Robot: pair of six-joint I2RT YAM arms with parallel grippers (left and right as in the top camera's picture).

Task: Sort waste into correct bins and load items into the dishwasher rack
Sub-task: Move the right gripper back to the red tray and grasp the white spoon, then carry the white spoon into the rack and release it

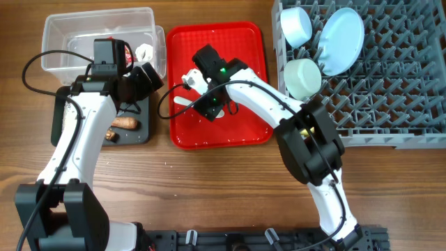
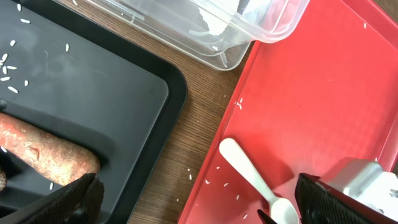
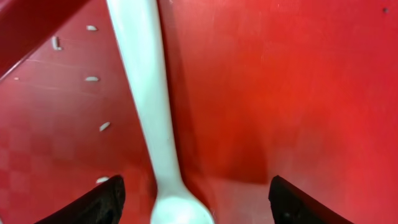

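Note:
The white plastic spoon (image 1: 185, 103) lies on the red serving tray (image 1: 237, 56), among a few rice grains (image 3: 92, 79). My right gripper (image 3: 196, 199) is open and low over the tray, with the spoon (image 3: 146, 93) between its fingers and its bowl end nearest them. My left gripper (image 2: 199, 208) is open and empty, over the gap between the black tray (image 2: 93, 81) and the red tray. The carrot piece (image 2: 43, 149) and rice (image 2: 7, 65) lie in the black tray. White tissue (image 1: 144, 51) lies in the clear tub (image 1: 70, 31). The yellow cup is mostly hidden behind the right arm.
The grey rack (image 1: 390, 90) at the right holds the pale blue plate (image 1: 343, 38) and two pale blue bowls (image 1: 296, 26) (image 1: 303, 77). The clear tub's corner (image 2: 249, 34) lies close to the red tray's edge (image 2: 249, 68). The right arm crosses from the red tray toward the rack's front left.

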